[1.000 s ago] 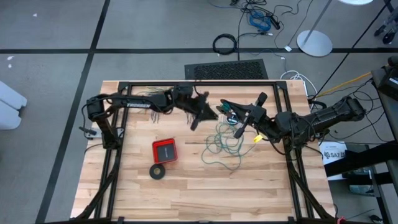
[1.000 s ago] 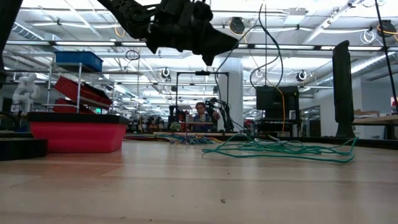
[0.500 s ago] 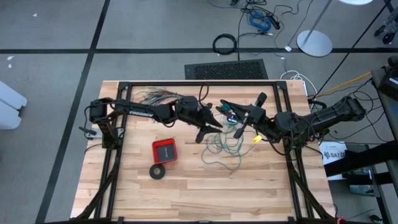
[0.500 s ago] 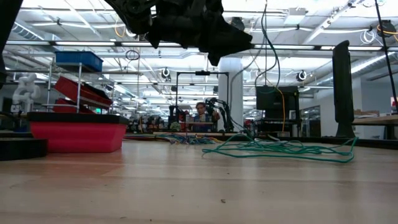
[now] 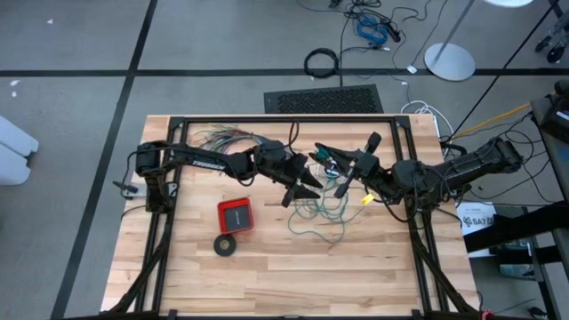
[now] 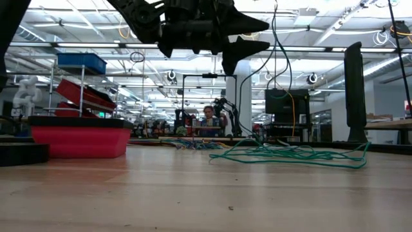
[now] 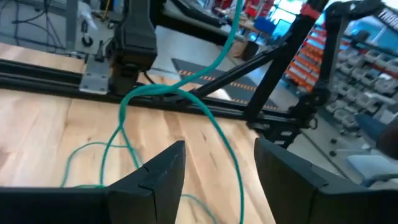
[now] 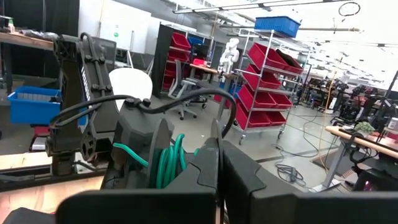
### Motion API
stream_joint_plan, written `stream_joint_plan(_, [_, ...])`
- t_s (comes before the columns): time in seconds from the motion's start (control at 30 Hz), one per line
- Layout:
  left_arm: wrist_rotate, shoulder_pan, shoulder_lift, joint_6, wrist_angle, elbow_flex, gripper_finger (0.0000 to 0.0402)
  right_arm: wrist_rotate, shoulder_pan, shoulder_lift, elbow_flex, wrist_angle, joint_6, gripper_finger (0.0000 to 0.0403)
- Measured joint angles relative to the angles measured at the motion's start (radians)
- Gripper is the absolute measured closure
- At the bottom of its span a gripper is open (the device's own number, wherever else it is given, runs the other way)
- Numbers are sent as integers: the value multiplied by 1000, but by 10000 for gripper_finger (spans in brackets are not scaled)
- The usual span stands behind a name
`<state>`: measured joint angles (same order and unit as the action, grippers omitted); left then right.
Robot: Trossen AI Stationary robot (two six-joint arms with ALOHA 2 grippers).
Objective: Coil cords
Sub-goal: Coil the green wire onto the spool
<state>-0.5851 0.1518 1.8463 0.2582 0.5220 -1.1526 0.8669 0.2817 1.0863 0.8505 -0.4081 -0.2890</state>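
A light wooden table [image 5: 267, 276] with a black frame along its edges carries everything. Directly below the left gripper [image 5: 302, 185] and spreading toward the right gripper [image 5: 325, 154], a loose tangle of teal-green wire [image 5: 318, 209] lies on the boards. Well to the outer side of the left gripper sits a red square box [image 5: 235, 215], and just beyond that a black tape-like ring [image 5: 226, 245]. Behind the left gripper's arm, near the far rail, a fanned bundle of many-coloured wires [image 5: 222, 138] rests on the wood.

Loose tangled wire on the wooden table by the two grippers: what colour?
Teal-green. The thin tangled wire shows best in the left wrist view.
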Motion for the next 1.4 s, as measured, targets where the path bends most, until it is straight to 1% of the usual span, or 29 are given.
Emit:
stream_joint_plan(0.07, [-7,-4,20,30,45,0,203,0,0,0,0,0,0,403])
stream_joint_plan(0.2, [-60,-4,42,103,133,0,203,0,0,0,0,1,-3,403])
stream_joint_plan(0.27, [-70,-4,44,126,165,0,203,0,0,0,0,2,-3,403])
stream_joint_plan(0.47, [-93,-4,46,130,179,0,203,0,0,0,0,3,-4,403])
stream_joint_plan(0.67, [-118,19,47,138,148,0,203,0,0,0,0,4,-7,403])
stream_joint_plan(0.87, [-92,7,50,154,153,0,203,0,-1,1,0,10,-10,403])
stream_joint_plan(1.03, [-12,-7,70,157,154,-2,203,0,-1,1,0,10,-11,403])
stream_joint_plan(1.17, [15,-12,72,152,153,-19,204,0,-1,1,0,17,-11,403])
stream_joint_plan(1.27, [11,-15,72,149,160,-37,218,0,-1,3,0,29,-11,403])
stream_joint_plan(1.4, [8,-19,72,147,146,-48,262,0,-2,5,0,30,-15,403])
